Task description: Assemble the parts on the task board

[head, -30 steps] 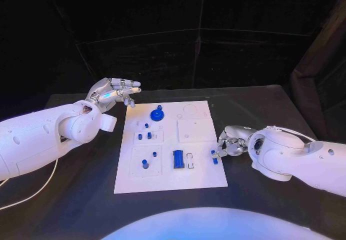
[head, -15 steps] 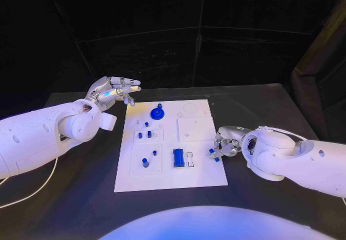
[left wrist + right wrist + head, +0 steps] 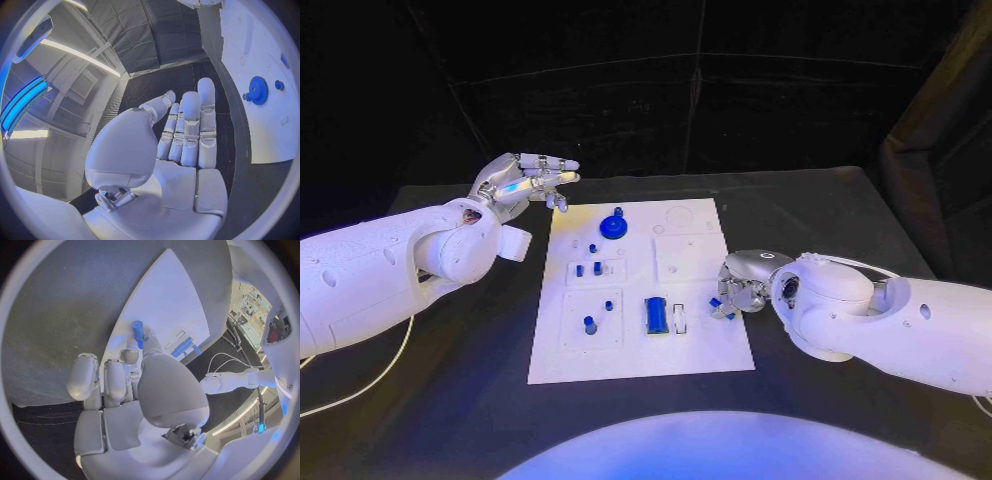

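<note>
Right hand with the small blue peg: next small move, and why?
Probably carry it inward over the white task board toward a free socket. The right hand pinches the small blue cylindrical peg at the board's right edge, not seated; the left hand hovers empty beyond the far-left corner.

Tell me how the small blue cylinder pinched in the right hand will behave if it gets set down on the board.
The small blue cylindrical peg looks rigid and probably light, since the right hand holds it with fingertips alone. Its round, slender form suggests it would roll if laid flat on the smooth white task board, and tip easily if stood upright outside a hole.
</note>
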Tool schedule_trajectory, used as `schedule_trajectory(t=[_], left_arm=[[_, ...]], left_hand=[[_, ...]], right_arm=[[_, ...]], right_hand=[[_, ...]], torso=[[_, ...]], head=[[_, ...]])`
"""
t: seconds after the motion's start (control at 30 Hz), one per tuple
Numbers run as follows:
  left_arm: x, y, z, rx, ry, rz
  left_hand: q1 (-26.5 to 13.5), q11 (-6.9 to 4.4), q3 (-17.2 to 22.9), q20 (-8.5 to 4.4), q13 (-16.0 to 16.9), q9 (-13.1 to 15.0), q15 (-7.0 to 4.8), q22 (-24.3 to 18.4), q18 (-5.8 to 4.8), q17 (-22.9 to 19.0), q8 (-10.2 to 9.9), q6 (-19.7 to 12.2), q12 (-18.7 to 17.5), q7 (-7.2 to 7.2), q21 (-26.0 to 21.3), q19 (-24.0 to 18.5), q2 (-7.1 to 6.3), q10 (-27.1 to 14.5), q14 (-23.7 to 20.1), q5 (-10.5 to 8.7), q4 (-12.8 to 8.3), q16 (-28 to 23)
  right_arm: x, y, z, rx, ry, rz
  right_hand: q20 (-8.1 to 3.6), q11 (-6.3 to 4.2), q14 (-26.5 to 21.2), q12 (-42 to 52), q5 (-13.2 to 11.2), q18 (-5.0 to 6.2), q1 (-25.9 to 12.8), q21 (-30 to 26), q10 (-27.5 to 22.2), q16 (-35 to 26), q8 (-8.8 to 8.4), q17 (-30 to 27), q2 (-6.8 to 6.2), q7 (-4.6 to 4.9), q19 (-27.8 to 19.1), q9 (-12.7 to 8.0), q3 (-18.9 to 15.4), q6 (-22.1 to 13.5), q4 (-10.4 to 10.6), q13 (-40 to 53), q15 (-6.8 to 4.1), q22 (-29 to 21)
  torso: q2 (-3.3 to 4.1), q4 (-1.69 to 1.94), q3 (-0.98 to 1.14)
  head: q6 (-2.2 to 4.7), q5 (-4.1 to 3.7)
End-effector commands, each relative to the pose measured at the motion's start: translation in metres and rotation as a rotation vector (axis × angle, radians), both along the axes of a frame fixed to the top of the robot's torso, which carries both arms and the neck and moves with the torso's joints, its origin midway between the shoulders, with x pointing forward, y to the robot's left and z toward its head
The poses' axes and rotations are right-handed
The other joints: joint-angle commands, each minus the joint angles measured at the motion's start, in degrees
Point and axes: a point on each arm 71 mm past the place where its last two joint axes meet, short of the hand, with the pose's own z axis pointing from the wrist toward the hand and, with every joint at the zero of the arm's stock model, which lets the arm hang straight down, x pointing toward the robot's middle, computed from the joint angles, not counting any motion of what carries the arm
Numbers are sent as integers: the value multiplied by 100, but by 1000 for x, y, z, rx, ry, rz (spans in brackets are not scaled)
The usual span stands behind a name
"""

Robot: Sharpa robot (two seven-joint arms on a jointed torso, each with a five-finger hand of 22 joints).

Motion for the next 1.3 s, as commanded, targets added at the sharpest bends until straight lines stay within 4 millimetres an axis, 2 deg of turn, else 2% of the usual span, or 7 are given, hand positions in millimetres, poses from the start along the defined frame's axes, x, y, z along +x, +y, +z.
schedule_trajectory(t=[0.03,0.17,0.23,0.37,0.77,0.97,1.3], left_arm=[[0,-1,1,-9,-2,-10],[0,0,1,-8,0,-10],[0,0,1,-8,1,-9],[0,0,1,-8,2,-10],[0,0,1,-7,3,-10],[0,-1,1,-8,3,-11],[0,-2,1,-9,3,-13]], left_hand=[[-34,-8,-18,5,-8,-3,0,-9,74,-9,31,-33,37,12,-30,-24,31,-34,-35,25,-14,-4],[-34,-8,-18,5,-8,-3,0,-9,74,-9,31,-33,37,12,-30,-24,31,-34,-35,25,-14,-4],[-33,-8,-17,5,-8,-3,0,-10,74,-10,32,-34,38,12,-31,-24,33,-36,-36,25,-15,-4],[-27,-9,-12,5,-8,-4,0,-11,75,-12,33,-35,38,12,-32,-24,40,-37,-37,26,-17,-2],[-19,-9,-7,5,-9,-3,-1,-12,76,-14,35,-36,40,12,-34,-23,48,-40,-39,27,-20,-1],[-19,-9,-7,5,-9,-3,-1,-12,76,-14,35,-36,40,12,-34,-23,48,-40,-39,27,-20,-1],[-19,-9,-7,5,-9,-3,-1,-12,76,-14,35,-36,40,12,-34,-23,48,-40,-39,27,-20,-1]], right_arm=[[-3,-3,-9,-86,15,17],[-4,-6,-7,-31,16,-43],[-5,-7,-6,6,24,-74],[-9,-7,-4,82,46,-123],[-17,-4,3,285,97,-219],[-20,1,2,327,137,-222],[-20,16,1,360,162,-200]], right_hand=[[7,-16,174,-53,-79,-38,178,-31,-60,-17,-266,3,95,11,-48,-518,104,-6,-120,-28,16,0],[-10,-57,194,-2,4,-48,273,7,-20,22,-319,71,374,-33,1,-562,396,61,-124,29,-15,71],[-21,-65,199,0,0,-53,301,17,-16,33,-339,89,416,-45,14,-579,501,81,-141,36,-22,86],[-38,-70,201,-24,63,-55,316,22,-27,35,-398,100,432,-48,26,-619,739,99,-174,28,-31,92],[-30,-64,211,-17,179,-59,-197,36,18,38,-556,148,-72,-33,55,-724,1758,210,-65,47,-15,125],[-29,-74,227,47,389,-71,-556,67,68,74,-564,217,-443,-34,82,-717,2409,276,-4,104,-27,183],[-36,-79,248,147,567,-90,-935,123,159,137,-502,315,-658,-71,131,-665,2707,378,77,182,-34,289]], torso=[[-5,1,-1],[-3,-5,1],[-8,-15,5],[-6,0,-5],[-4,8,-6],[5,17,-7],[7,-2,0]], head=[[1,12],[12,24],[14,35],[21,5],[40,-7],[37,3],[19,67]])
